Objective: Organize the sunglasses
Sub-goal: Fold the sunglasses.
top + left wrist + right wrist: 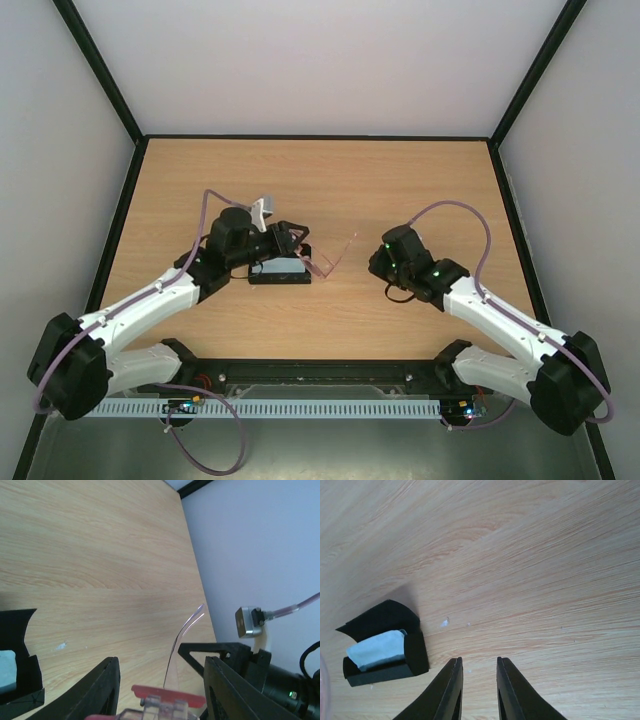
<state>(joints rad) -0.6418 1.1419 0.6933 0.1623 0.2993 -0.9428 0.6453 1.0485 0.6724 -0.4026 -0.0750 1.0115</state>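
Observation:
The sunglasses [170,697] have a thin pink frame and sit between the fingers of my left gripper [162,690], which is shut on them. One slim translucent arm [187,625] sticks out ahead, seen from above as a pink line [343,250] pointing toward the right gripper [382,260]. My right gripper [479,680] hovers over bare wood with its jaws a little apart and nothing between them. From above, the left gripper [297,247] is just over the black case [280,272].
The open black case [412,652] lies on the wooden table [330,180] with a light blue cloth [375,650] inside it. Black-edged white walls enclose the table on three sides. The right arm's camera [249,622] shows close in the left wrist view.

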